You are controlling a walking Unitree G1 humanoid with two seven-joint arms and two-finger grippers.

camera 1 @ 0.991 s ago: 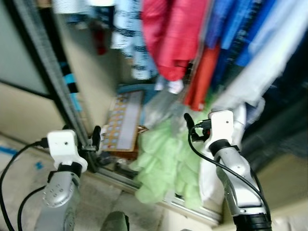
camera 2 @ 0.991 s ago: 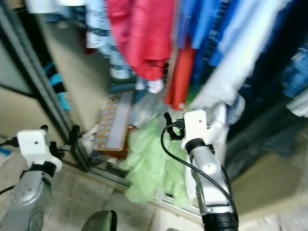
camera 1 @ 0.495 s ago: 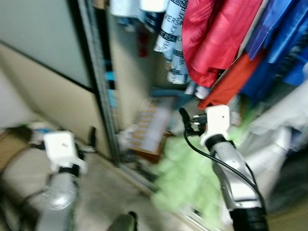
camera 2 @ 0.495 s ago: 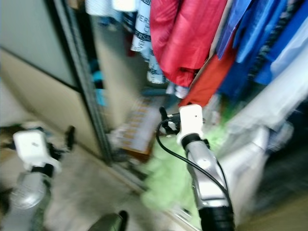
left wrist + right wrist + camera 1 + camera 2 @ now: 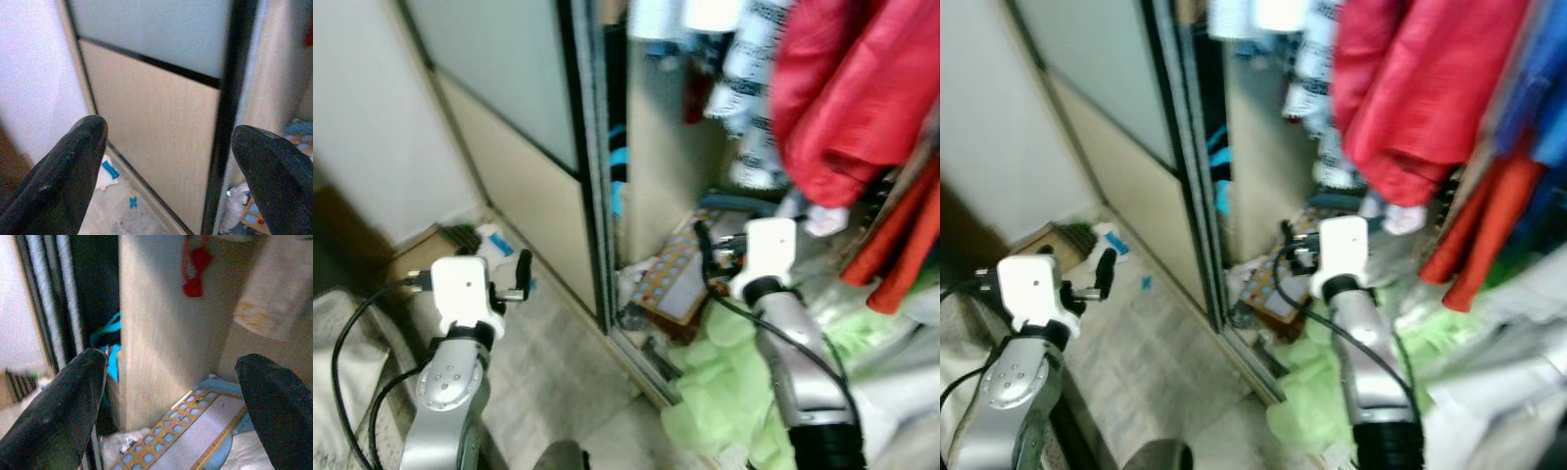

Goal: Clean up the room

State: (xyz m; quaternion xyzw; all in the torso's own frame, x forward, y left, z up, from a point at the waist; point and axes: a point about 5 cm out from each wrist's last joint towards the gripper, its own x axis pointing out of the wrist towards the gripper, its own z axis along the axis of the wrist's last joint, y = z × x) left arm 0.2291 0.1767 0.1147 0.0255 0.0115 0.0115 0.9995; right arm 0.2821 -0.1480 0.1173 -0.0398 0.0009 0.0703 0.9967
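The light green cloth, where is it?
The light green cloth lies heaped on the wardrobe floor, under the right arm, below the red garment and beside the patterned board.

Both arms are silver metal with rounded, jointed segments, each ending in a white boxy wrist block. Black cables loop from the blocks down along the forearms. The left gripper (image 5: 523,274) and right gripper (image 5: 703,245) carry long, matte black fingers with rounded tips.
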